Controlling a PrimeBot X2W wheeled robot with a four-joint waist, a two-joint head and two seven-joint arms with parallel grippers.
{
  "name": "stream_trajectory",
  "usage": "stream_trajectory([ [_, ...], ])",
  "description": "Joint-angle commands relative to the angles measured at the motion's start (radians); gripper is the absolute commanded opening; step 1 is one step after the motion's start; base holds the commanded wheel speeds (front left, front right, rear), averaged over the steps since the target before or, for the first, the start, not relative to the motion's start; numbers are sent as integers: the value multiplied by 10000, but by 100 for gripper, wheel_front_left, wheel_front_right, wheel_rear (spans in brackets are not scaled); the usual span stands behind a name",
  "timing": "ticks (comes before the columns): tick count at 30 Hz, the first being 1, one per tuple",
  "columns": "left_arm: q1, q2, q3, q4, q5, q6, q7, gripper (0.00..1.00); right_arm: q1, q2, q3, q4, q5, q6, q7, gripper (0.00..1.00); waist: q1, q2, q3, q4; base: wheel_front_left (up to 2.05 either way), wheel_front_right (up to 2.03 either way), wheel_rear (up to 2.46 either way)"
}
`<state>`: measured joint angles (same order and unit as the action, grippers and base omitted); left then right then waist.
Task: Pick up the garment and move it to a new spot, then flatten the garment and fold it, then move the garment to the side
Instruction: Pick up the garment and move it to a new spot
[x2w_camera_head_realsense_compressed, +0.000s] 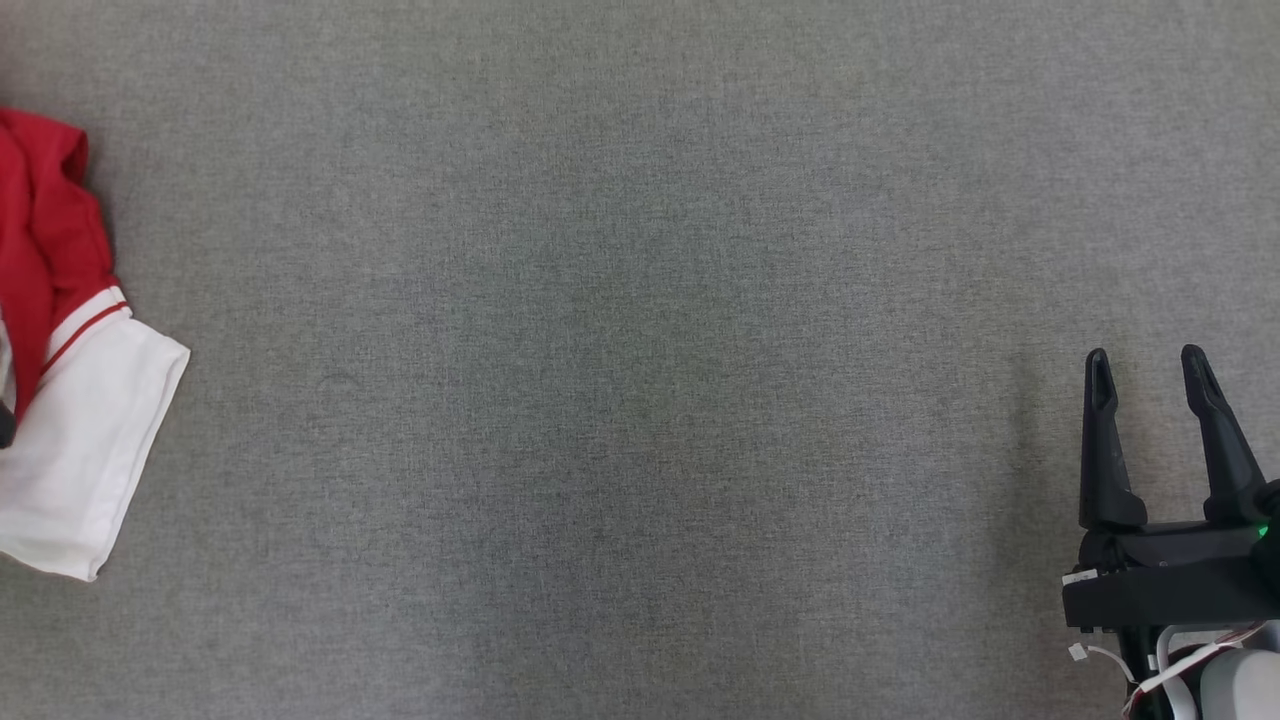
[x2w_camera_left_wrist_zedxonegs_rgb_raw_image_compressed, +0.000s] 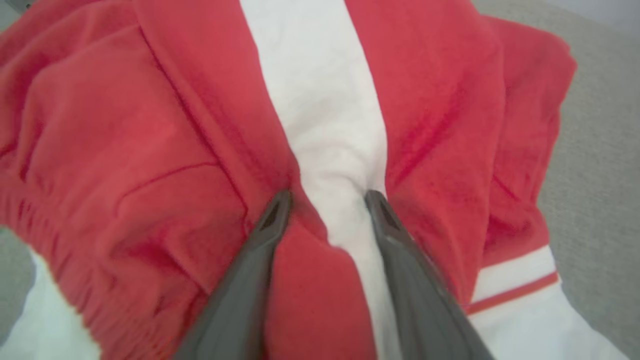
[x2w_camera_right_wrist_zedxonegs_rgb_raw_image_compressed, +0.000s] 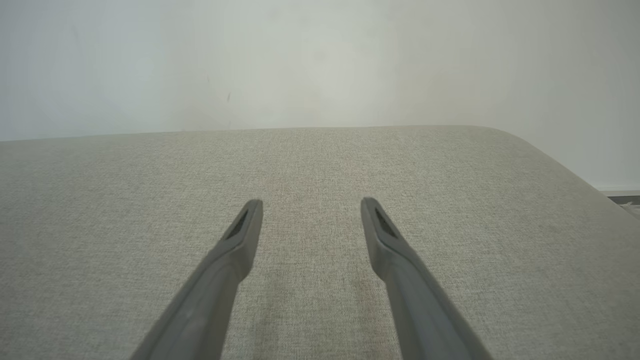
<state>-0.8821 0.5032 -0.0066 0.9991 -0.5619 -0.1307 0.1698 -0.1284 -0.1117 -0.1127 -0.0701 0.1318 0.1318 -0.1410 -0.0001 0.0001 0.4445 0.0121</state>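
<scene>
The garment (x2w_camera_head_realsense_compressed: 75, 440), red with white panels and a thin red stripe beside one white hem, is lying crumpled at the far left of the head view and running off that edge. It is resting on the grey fabric-covered bench (x2w_camera_head_realsense_compressed: 640, 350), whose bare surface is taking up the centre and right of the frame.

In the left wrist view the left gripper (x2w_camera_left_wrist_zedxonegs_rgb_raw_image_compressed: 327, 196) is pointing up the middle of the frame into the garment (x2w_camera_left_wrist_zedxonegs_rgb_raw_image_compressed: 150, 150). Its jaws are standing wide apart with both tips pressing into the cloth. A white strip is running between them and red fabric is lying on either side. The cloth is puckering around the two tips, but the jaws are not clamping it. A strip of the bench (x2w_camera_left_wrist_zedxonegs_rgb_raw_image_compressed: 600, 175) is showing along the right edge of that view, and the white hem with its red stripe is sitting at the lower right.

The right gripper (x2w_camera_head_realsense_compressed: 1146, 362) is sitting at the lower right of the head view, well apart from the garment, with a small green light glowing on its base. Its jaws are gaping fully and holding nothing. In the right wrist view the right gripper (x2w_camera_right_wrist_zedxonegs_rgb_raw_image_compressed: 310, 205) is hovering over the bare bench (x2w_camera_right_wrist_zedxonegs_rgb_raw_image_compressed: 320, 160), and a pale wall (x2w_camera_right_wrist_zedxonegs_rgb_raw_image_compressed: 320, 60) is rising beyond the bench's far edge.
</scene>
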Motion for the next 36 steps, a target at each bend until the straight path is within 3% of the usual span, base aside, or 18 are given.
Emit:
stream_trajectory([
  [1,236,-20,-179,145,17,13,-254,0,-62,-23,18,17,22,-21,21,100,1,-1,-62,-17,0,0,0],
  [4,200,-16,-241,134,11,11,-712,0,-47,-12,18,33,14,-21,24,100,1,-1,-121,-4,0,0,0],
  [11,-574,363,-421,-360,355,11,-3077,0,150,109,16,243,84,-21,-119,100,1,-1,-802,220,0,0,0],
  [16,-1489,580,-777,-1314,698,10,-3711,0,296,205,75,646,267,-21,-310,100,1,-1,-1423,304,0,0,0],
  [22,-2472,403,-1406,-3388,842,10,-3290,0,405,376,190,1190,425,-21,-636,100,1,-1,-2008,60,0,0,0],
  [27,-2868,-113,-1845,-5493,592,56,-2290,0,414,504,346,1591,583,-21,-879,100,1,-1,-2286,-476,0,0,0],
  [36,-1701,-1171,-2617,-8315,287,610,-1181,0,307,610,752,2131,912,-21,-1165,100,1,-1,-2463,-1952,0,0,0],
])
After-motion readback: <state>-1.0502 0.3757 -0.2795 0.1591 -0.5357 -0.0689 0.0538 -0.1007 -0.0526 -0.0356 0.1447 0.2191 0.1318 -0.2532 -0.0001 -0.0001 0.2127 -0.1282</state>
